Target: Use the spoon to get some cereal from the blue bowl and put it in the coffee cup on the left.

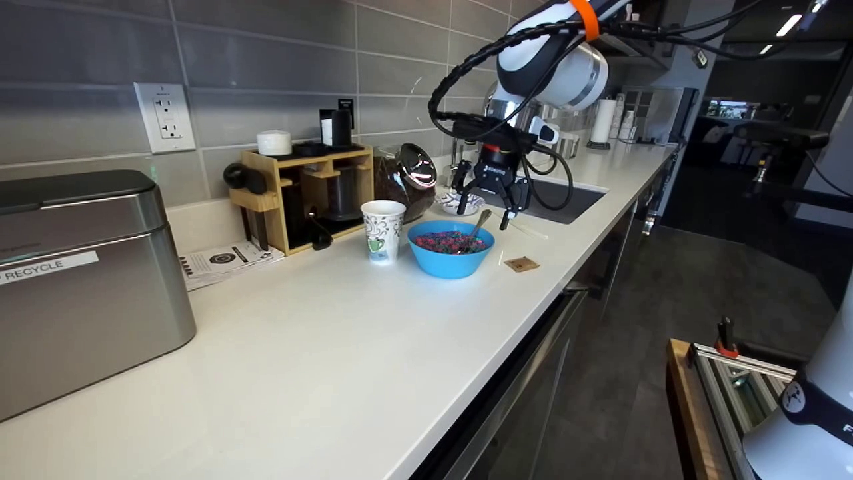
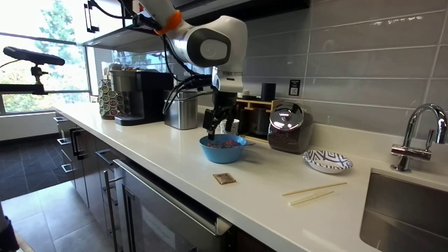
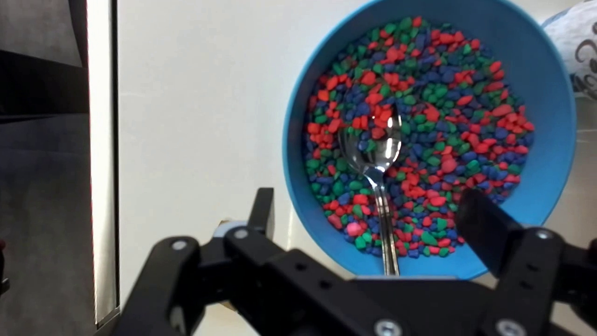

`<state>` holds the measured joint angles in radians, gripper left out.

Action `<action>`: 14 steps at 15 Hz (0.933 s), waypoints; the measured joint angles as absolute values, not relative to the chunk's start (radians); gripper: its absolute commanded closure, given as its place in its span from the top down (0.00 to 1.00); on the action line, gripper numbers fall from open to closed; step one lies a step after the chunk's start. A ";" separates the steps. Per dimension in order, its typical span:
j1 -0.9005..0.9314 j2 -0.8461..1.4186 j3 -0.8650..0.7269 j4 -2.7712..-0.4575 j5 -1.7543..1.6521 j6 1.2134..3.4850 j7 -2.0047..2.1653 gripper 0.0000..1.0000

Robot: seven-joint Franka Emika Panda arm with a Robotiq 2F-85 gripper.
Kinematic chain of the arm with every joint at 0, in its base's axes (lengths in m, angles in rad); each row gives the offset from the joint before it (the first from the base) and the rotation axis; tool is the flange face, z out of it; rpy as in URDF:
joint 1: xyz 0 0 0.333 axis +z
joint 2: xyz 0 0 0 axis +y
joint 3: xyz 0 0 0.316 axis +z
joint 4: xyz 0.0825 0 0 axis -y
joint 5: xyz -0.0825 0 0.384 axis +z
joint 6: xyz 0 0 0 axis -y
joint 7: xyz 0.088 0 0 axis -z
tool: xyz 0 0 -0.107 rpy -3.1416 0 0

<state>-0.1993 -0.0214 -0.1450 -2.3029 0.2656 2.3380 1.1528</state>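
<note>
My fingers (image 3: pixel 482 224) are wide apart, that's my gripper (image 3: pixel 367 200) at the bottom of the wrist view, and right between them in the frame runs the handle of the metal spoon (image 3: pixel 380 196)! Its head nestles in the cereal (image 3: pixel 452 140), red, green and blue bits sitting in the hollow, all in the blue bowl (image 3: pixel 550 126) at upper right. Just beside the bowl, at the frame's right edge, there's the printed paper coffee cup (image 3: pixel 576 49); in an exterior view it stands upright near the centre. Right of the bowl there, a brown packet (image 1: pixel 522 264) lies flat on the white countertop (image 1: pixel 300 347). Further back: the clear jar (image 1: pixel 390 183) with its shiny lid (image 1: pixel 420 167), and the wooden organizer (image 1: pixel 280 210) behind the cup. Out at the left edge, the recycling bin (image 1: pixel 100 287); far off at upper right, a paper towel roll (image 1: pixel 603 123).
</note>
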 measured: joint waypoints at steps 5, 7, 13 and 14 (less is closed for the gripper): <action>-0.199 -0.022 -0.145 -2.303 0.266 2.338 1.153 1.00; -0.199 -0.020 -0.145 -2.302 0.268 2.338 1.153 1.00; -0.199 0.024 -0.150 -2.263 0.343 2.338 1.127 1.00; -0.200 0.036 -0.153 -2.253 0.359 2.338 1.113 1.00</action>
